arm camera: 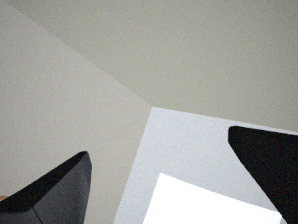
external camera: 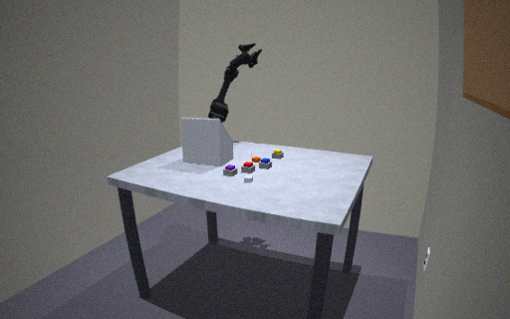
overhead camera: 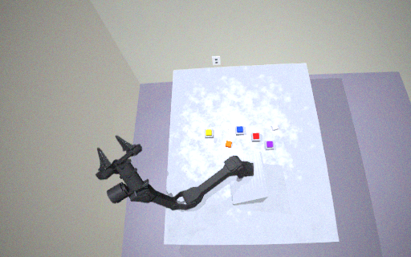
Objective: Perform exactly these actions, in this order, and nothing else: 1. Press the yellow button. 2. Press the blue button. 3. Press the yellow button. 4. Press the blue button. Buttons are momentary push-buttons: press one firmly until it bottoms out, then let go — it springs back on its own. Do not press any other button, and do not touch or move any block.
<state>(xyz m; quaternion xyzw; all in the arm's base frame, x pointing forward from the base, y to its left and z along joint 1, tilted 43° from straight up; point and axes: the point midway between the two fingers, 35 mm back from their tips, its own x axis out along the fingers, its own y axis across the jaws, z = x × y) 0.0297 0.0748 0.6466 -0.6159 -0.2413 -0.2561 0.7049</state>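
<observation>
The yellow button [overhead camera: 209, 132] [external camera: 278, 151] is the leftmost button in the top view. The blue button [overhead camera: 240, 129] [external camera: 265, 160] stands to its right, between it and the red button [overhead camera: 256, 136] [external camera: 248, 163]. All three caps look raised on grey bases. My gripper [overhead camera: 107, 142] [external camera: 258, 48] [arm camera: 161, 147] is open and empty. It hangs high in the air, beyond the table's left edge in the top view, far from every button. The wrist view shows no button, only walls, ceiling and a bright ceiling light.
A purple button [overhead camera: 270, 144] [external camera: 229, 167] stands beside the red one. An orange block [overhead camera: 229, 144] [external camera: 256, 159] lies between and in front of the yellow and blue buttons. A small white block [overhead camera: 274, 128] [external camera: 248, 178] lies near the red button. A pale pedestal [overhead camera: 249, 190] [external camera: 201, 142] stands by the arm's base.
</observation>
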